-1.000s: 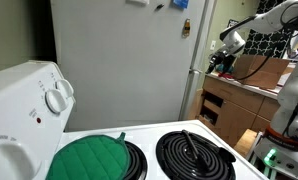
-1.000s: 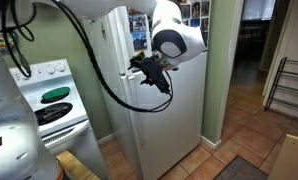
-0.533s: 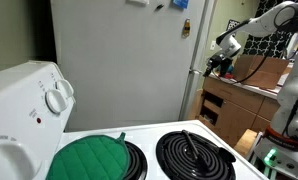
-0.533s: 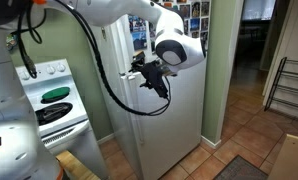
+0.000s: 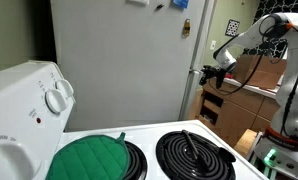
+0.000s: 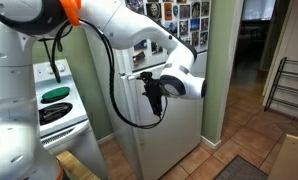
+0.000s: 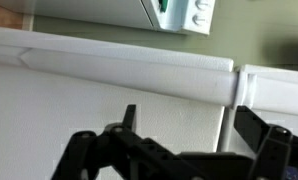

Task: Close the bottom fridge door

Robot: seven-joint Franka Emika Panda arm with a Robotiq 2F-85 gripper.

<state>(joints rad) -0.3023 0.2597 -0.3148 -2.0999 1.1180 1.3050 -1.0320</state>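
Note:
The white fridge (image 5: 119, 70) stands behind the stove, and its front shows in an exterior view (image 6: 181, 125). My gripper (image 5: 211, 71) is at the front edge of the door, about mid-height on the fridge front (image 6: 149, 90). In the wrist view the gripper (image 7: 194, 125) is open and empty, its two black fingers spread against the white door panel (image 7: 99, 100). A white handle bar (image 7: 129, 62) runs across just beyond the fingers. The door lies close against the fridge body. I cannot tell whether a small gap is left.
A white stove (image 5: 29, 110) with a green pot holder (image 5: 89, 158) and a black coil burner (image 5: 194, 155) is in front. It also shows beside the fridge (image 6: 51, 100). Wooden drawers (image 5: 224, 105) stand past the fridge. A doorway and tiled floor (image 6: 249, 140) lie beside it.
The gripper has dropped lower and moved in toward the fridge door front. The arm's elbow has swung over it. The jaws stay open and empty.

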